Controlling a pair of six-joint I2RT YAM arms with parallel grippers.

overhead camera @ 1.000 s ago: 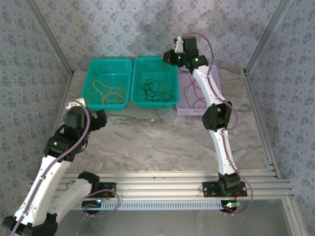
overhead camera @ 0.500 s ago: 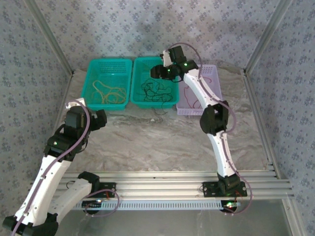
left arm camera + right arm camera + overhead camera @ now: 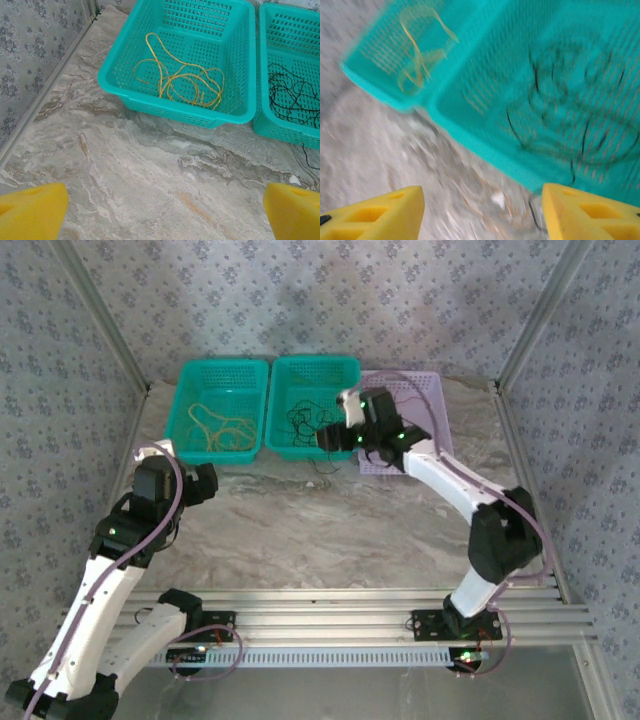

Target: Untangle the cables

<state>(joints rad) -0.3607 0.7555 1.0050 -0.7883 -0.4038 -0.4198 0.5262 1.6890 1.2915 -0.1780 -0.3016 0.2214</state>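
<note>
Left wall (image 3: 50,390) and back wall (image 3: 300,300) were grey-blue floral wallpaper, with a slanted aluminium post (image 3: 100,320) in the left corner. The table (image 3: 330,530) was marbled grey-beige, bare across its middle, with aluminium rails (image 3: 330,605) along the near edge. The left gripper (image 3: 205,483) hung high over the left part of the table, short of the baskets. Its wrist view put the yellow fingers (image 3: 30,210) at the two bottom corners, spread wide with nothing between them. The left teal basket (image 3: 185,410) sat at the back and held the yellow cables (image 3: 222,427), a loose pile of loops on its floor. Touching it on the right, the middle teal basket (image 3: 350,370) held the black cables (image 3: 310,425) in a loose snarl. One black strand (image 3: 322,475) trailed over the front rim onto the marble. The right gripper (image 3: 330,440) was over the front right corner of that middle basket. Its wrist view was smeared, but the fingers (image 3: 375,212) stood well apart and empty, above the basket rim. Next right sat a lilac basket (image 3: 425,380), partly covered by the right arm, so its contents could not be made out. A second slanted post (image 3: 535,325) and a wallpapered right wall (image 3: 600,440) closed off that side.
</note>
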